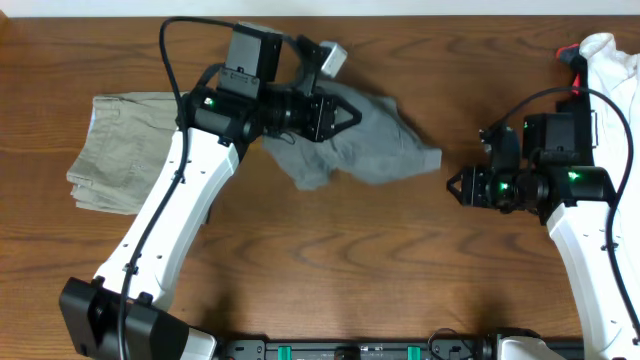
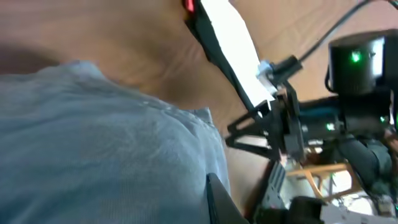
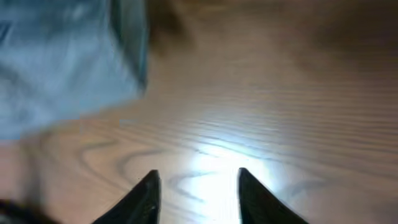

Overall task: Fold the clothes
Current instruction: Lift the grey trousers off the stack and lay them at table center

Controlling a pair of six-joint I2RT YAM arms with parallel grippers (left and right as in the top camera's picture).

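The clothes, a pair of grey shorts, hang crumpled from my left gripper above the middle of the table. My left gripper is shut on their upper left part, and the cloth bunches up at its tip. In the left wrist view the grey fabric fills the left side, pressed against one dark finger. My right gripper hovers just right of the shorts' right corner, apart from it. Its fingertips stand open over bare wood, with the grey cloth ahead at the upper left.
Beige shorts lie folded at the far left, partly under my left arm. A white-and-black garment with a red bit lies at the back right corner beside my right arm. The table is dark wood.
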